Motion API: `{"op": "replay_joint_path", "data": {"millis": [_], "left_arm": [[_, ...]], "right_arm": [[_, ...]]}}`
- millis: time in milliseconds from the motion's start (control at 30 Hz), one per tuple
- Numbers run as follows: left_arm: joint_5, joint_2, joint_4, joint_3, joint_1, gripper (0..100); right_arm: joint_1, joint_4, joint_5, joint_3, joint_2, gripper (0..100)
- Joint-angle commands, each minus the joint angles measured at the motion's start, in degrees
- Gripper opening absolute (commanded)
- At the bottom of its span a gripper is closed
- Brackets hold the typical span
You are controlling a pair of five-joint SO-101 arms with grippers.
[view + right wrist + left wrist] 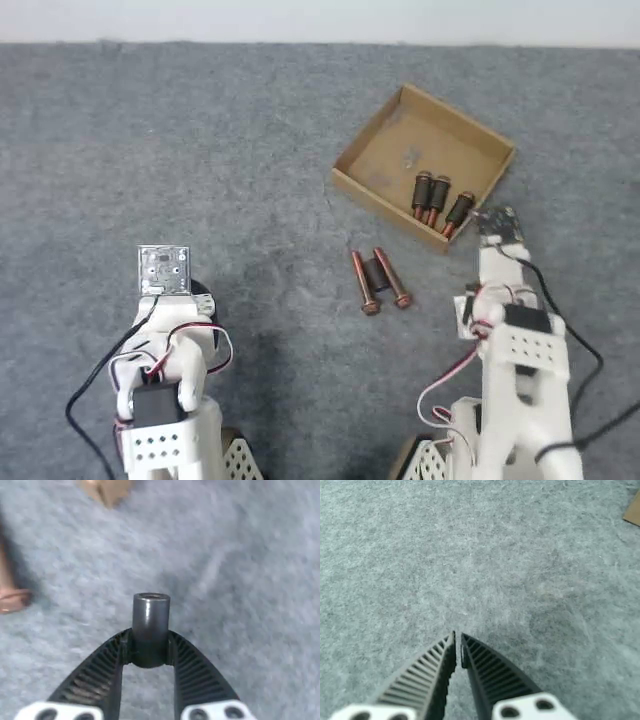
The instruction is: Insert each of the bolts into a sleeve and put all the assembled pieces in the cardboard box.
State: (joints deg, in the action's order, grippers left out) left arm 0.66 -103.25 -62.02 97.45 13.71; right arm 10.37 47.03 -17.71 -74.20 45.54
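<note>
Now a dark cylindrical metal sleeve (151,615) is pinched by the right gripper (150,636); the left gripper (458,636) is pressed shut; a copper bolt (362,282) is probably needed next.

Three assembled pieces (432,197), two loose bolts (365,283), two bare sleeves (150,625), one cardboard box (370,175).

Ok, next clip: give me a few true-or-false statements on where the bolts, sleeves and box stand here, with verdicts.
1. The right gripper holds a dark sleeve. True.
2. The cardboard box is empty. False: three assembled pieces lie in it.
3. Two bolts lie on the carpet outside the box. True.
4. The left gripper grips a bolt. False: it is shut on nothing, over bare carpet.
</note>
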Motion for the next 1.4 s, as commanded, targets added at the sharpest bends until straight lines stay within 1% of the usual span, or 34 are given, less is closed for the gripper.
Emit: {"op": "replay_joint_path", "data": {"millis": [0, 167, 367, 400, 533, 633, 767, 900, 1033, 1200, 1367], "left_arm": [[0.79, -1.05, -0.09, -0.92, 0.44, 1], [0.79, -1.05, -0.18, -0.92, 0.44, 1], [0.70, -1.05, 0.18, -1.36, 0.62, 1], [0.70, -1.05, 0.18, -1.98, 1.67, 1], [0.70, -0.97, 0.53, -8.13, 7.21, 1], [0.70, -0.09, -2.46, -14.73, 7.12, 1], [0.62, 9.41, -4.92, -25.45, 4.48, 1], [0.35, 24.44, -5.89, -36.26, 2.73, 1], [0.26, 38.68, -5.89, -43.74, -0.79, 1], [0.26, 53.01, -5.98, -49.63, -7.56, 1], [0.26, 64.26, -5.80, -54.81, -17.85, 1]], "right_arm": [[5.32, 0.40, 0.26, -1.41, 4.79, 0.6], [9.89, 0.40, 0.18, -4.22, 8.40, 0.6], [11.12, 0.40, 0.09, -5.19, 10.51, 0.6], [11.12, 0.40, -0.44, -5.19, 10.51, 0.6], [11.12, 0.40, -1.85, -5.19, 10.42, 0.6], [11.12, 0.40, -1.85, -5.19, 10.42, 0.6], [10.95, 0.40, -2.02, -5.27, 10.42, 0.6], [10.95, 0.40, -2.11, -5.27, 10.42, 0.6], [10.95, 0.31, -2.11, -5.27, 10.42, 0.6], [10.86, 0.13, -2.11, -5.27, 10.42, 0.6], [10.77, -0.31, -2.20, -5.98, 10.68, 0.6]]}}
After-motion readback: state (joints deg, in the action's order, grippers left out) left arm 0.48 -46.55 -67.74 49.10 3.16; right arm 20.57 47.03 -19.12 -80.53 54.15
